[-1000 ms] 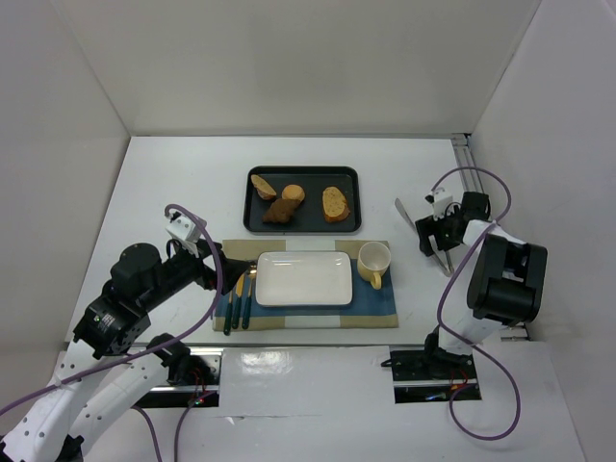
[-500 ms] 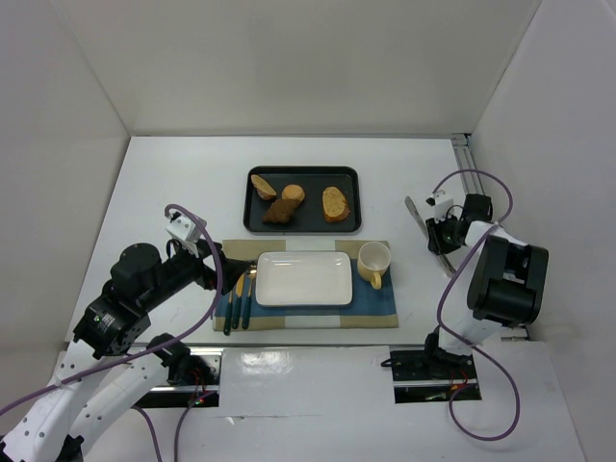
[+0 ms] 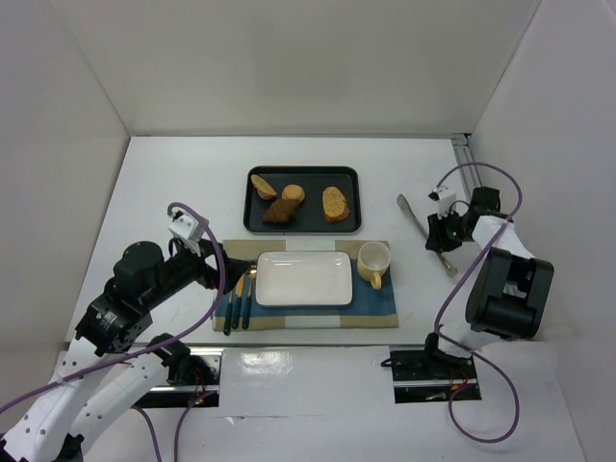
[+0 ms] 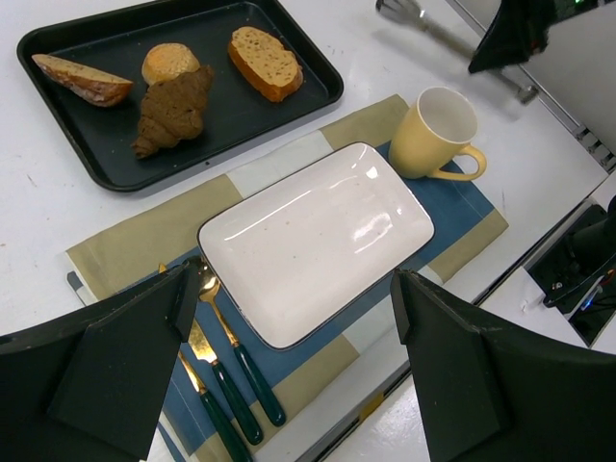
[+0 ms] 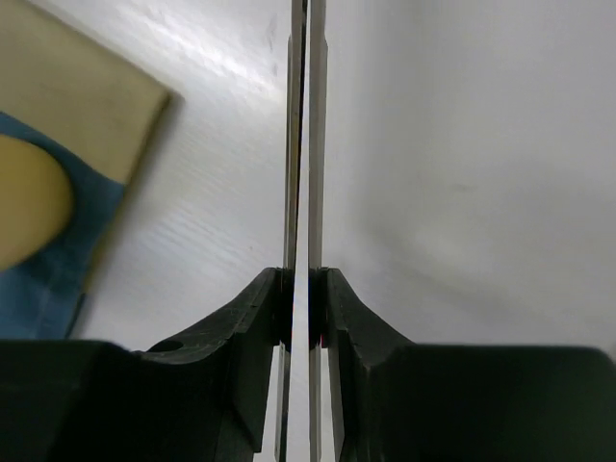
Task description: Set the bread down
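The bread [image 3: 335,204] [image 4: 265,63], a flat golden-tan oval slice, lies at the right end of the black tray [image 3: 252,219]. My right gripper [image 3: 444,237] [image 5: 300,308] is off to the right of the placemat, shut on the two thin metal arms of a pair of tongs [image 3: 416,218] [image 5: 306,144] that point toward the tray. My left gripper [image 3: 218,266] [image 4: 292,300] hovers open above the near left corner of the placemat, with nothing between its fingers.
A dark brown chunk [image 3: 280,210], a small round roll [image 3: 294,193] and a wedge piece [image 3: 263,185] share the tray. A white rectangular plate [image 3: 303,278], a yellow mug [image 3: 373,262] and green-handled cutlery [image 3: 239,300] sit on the blue and tan placemat [image 3: 380,310].
My right gripper has shut on the tongs and its wrist has shifted a little to the right. The left arm has barely moved.
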You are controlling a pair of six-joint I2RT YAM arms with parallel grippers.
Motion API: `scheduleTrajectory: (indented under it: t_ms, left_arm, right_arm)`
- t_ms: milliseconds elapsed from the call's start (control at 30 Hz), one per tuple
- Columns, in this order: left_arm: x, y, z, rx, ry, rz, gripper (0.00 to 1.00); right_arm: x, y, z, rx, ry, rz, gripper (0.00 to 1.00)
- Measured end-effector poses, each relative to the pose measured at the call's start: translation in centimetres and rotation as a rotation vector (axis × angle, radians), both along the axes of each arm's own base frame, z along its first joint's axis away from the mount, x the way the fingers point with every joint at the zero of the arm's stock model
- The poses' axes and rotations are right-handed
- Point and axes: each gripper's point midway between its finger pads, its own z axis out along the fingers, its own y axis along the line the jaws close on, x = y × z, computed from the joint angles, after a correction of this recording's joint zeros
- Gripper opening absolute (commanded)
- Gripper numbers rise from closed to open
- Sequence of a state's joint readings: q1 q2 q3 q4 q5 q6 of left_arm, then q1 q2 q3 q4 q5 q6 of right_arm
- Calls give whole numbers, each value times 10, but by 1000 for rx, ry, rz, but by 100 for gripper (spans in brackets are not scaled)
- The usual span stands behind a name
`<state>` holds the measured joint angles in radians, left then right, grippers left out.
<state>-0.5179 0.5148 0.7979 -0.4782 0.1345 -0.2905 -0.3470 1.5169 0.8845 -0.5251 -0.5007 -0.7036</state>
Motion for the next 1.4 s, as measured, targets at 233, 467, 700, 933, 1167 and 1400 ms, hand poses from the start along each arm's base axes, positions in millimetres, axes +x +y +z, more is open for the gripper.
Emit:
scheduleTrajectory:
  t_ms: [233,467,700,933,1167,1400]
  left_arm:
    - [1,0,-4,6,10,2,100]
    - [2,0,-5,11,15,7,100]
    - [3,0,-6,13,17,11,100]
    - [5,1,-8,18,23,17,100]
    - [6,1,-8,21,24,24,100]
    - [8,1,-10,25,31,28,100]
  right_arm:
    - [36,17,113,19,-286,73,15]
    - [27,66,148,90,-329,194,38]
    - [20,94,173,144,-343,249,53]
    - [12,132,195,176,-372,337,56]
    - [2,185,193,154,-345,432,58]
    - [19,215,154,68,-269,447,59]
